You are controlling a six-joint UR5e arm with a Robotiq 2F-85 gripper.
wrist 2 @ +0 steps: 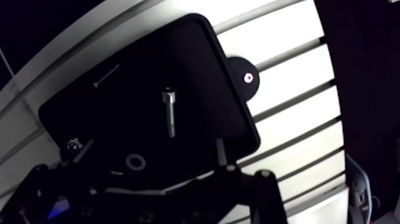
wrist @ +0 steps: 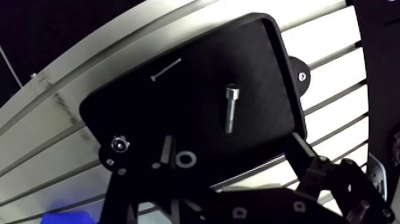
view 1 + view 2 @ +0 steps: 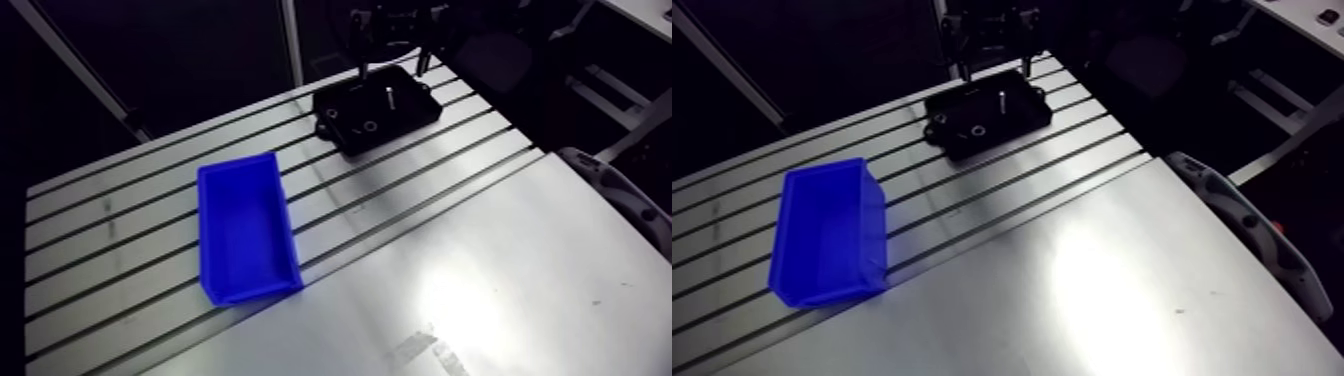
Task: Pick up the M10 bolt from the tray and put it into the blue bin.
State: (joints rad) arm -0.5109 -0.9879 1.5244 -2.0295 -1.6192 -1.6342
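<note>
The M10 bolt (image 2: 231, 108), silver with a socket head, lies flat near the middle of the black tray (image 2: 262, 65). In the arm view this tray (image 3: 410, 112) sits at the table's far end and the bolt (image 3: 387, 97) shows as a small bright bar. My gripper (image 2: 205, 179) hangs above the tray's near side, open, with nothing between its dark fingers (image 2: 300, 152); the bolt lies ahead of them. The blue bin (image 3: 245, 228) stands empty on the table, well to the near left of the tray.
Also in the tray lie a thin long screw (image 2: 166, 70), a washer (image 2: 186, 159) and a small nut (image 2: 119, 143). The slotted table (image 3: 480, 270) stretches between tray and bin. A grey curved object (image 3: 620, 195) sits past the table's right edge.
</note>
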